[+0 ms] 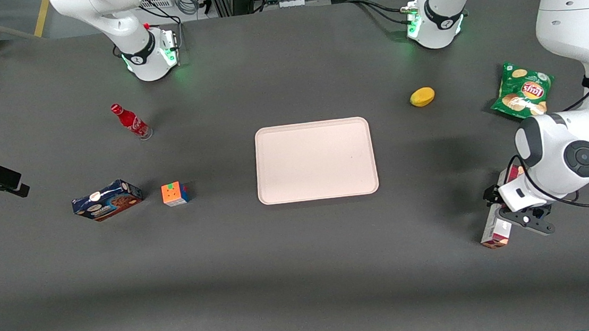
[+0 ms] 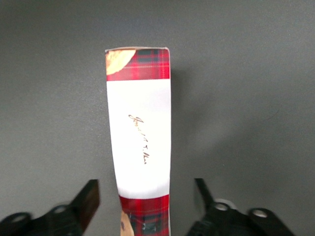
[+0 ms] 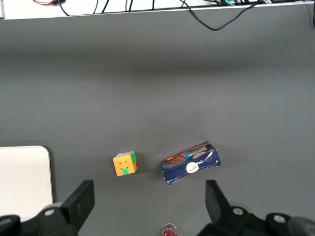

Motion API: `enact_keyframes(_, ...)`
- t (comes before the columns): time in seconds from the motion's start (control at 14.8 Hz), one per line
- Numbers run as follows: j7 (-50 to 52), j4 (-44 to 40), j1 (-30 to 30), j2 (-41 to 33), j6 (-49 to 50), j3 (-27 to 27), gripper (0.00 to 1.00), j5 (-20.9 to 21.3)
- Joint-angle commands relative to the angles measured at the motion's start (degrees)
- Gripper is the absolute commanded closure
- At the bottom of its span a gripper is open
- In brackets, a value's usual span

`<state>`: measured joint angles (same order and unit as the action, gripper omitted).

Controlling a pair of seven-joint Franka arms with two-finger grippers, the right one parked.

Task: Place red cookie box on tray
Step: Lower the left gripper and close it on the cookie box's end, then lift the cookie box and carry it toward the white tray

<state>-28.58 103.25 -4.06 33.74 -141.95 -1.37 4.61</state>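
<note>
The red cookie box [image 1: 495,230], a long narrow box with red plaid ends and a white label, lies flat on the dark table toward the working arm's end. It is nearer the front camera than the tray [image 1: 317,185]. My gripper [image 1: 507,204] hangs low over the box's middle and hides only that part of it in the front view. In the left wrist view the red cookie box [image 2: 140,132] runs lengthwise between the fingers. The gripper [image 2: 146,199] is open, with a gap showing on each side of the box. The pale pink tray sits at the table's centre with nothing on it.
A green chip bag [image 1: 523,89] and a yellow fruit [image 1: 422,97] lie farther from the camera than the gripper. Toward the parked arm's end are a blue cookie box [image 1: 107,200], a colour cube [image 1: 175,193] and a red bottle [image 1: 131,122].
</note>
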Motion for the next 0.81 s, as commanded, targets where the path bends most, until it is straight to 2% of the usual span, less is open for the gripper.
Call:
enact_keyframes(0.0, -1.12, 0.28, -0.16, 0.27, -1.04, -0.04, 0.56, -0.92)
enact_keyframes(0.14, -1.04, 0.02, -0.16, 0.27, -0.35, -0.04, 0.85, -0.92)
enact_keyframes(0.2, -0.95, 0.02, -0.16, 0.18, -0.08, -0.04, 0.95, -0.92)
enact_keyframes(0.27, -0.86, -0.07, -0.16, 0.01, 0.10, -0.04, 1.00, -0.92)
enact_keyframes(0.54, -0.42, -0.16, 0.36, -2.88, 2.37, -0.04, 1.00, -0.92)
enact_keyframes(0.74, 1.67, -0.77, 2.12, -8.67, 8.95, -0.12, 1.00, -1.09)
